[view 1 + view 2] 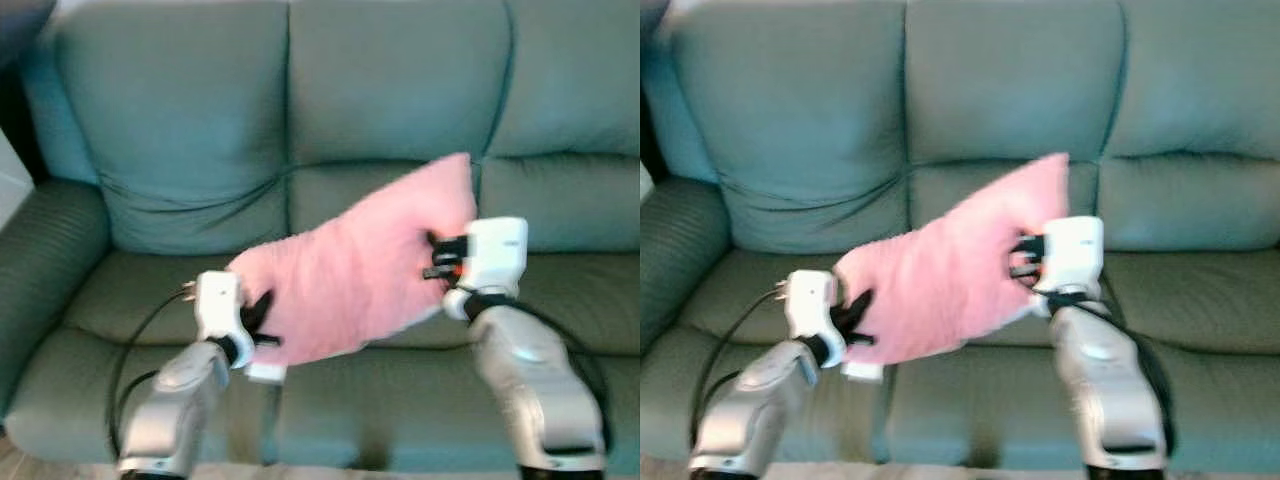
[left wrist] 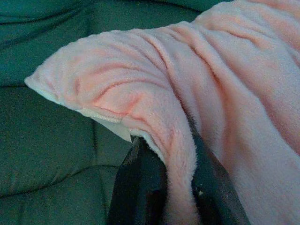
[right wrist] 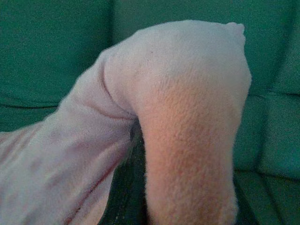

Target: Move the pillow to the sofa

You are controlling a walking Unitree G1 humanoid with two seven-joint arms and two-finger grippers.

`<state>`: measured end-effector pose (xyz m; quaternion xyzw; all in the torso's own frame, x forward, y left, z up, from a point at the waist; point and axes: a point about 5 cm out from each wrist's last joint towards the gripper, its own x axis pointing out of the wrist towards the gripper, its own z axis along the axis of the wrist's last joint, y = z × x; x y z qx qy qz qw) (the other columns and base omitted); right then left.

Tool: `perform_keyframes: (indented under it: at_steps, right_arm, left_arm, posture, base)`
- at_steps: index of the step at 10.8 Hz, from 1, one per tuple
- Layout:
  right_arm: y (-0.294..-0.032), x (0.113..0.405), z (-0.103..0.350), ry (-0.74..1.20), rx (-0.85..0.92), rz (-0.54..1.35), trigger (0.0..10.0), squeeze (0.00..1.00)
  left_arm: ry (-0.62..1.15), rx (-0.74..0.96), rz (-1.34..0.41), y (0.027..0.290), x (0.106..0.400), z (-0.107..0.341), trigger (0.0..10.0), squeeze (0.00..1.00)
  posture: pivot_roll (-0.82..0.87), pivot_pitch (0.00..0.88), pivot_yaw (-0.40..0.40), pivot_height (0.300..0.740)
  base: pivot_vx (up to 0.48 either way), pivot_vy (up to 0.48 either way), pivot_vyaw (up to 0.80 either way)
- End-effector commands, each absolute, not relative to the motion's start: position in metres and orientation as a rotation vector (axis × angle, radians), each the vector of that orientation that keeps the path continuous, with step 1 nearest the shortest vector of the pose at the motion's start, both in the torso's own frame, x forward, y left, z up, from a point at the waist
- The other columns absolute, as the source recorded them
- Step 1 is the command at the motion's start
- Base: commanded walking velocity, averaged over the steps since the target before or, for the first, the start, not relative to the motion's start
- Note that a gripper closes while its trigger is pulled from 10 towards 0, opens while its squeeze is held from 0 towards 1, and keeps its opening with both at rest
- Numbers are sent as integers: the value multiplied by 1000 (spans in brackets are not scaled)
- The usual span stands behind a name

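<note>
Up close, left end effector (image 2: 176,187) pinches pillow (image 1: 360,265); right end effector (image 1: 437,258) grips it above sofa (image 1: 400,90).

Green sofa (image 1: 400,90), three back cushions across, three seat cushions below. Rounded armrest (image 1: 45,260) at left end. Strip of pale floor (image 1: 20,462) at near left corner. Nothing is seen resting directly on the seats.

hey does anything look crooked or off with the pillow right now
The pink pillow hangs tilted above the green sofa, its right corner high, pinched between the left gripper and right gripper. Nothing looks damaged.
</note>
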<state>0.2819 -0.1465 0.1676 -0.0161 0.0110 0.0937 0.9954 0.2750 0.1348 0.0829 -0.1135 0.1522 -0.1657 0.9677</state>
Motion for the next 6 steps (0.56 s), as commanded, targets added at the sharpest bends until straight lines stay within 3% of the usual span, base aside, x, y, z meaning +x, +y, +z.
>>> perform_keyframes:
  at_steps: [1, 5, 6]
  right_arm:
    - [-148, 281, 178, -18, -36, 189, 10000, 0]
    - [-149, 282, 178, -17, -42, 189, 10000, 0]
    - [-149, 281, 178, -15, -43, 189, 10000, 0]
  left_arm:
    - [296, -237, -358, 130, 275, 86, 10000, 0]
    - [297, -239, -359, 129, 277, 85, 10000, 0]
    - [287, -263, -346, 130, 278, 86, 10000, 0]
  posture:
    - [-282, 69, 33, 740]
    - [-285, 68, 30, 740]
    - [-286, 68, 31, 740]
  base:
    - [0, -398, 0]
    - [0, -362, 0]
    - [0, 0, 0]
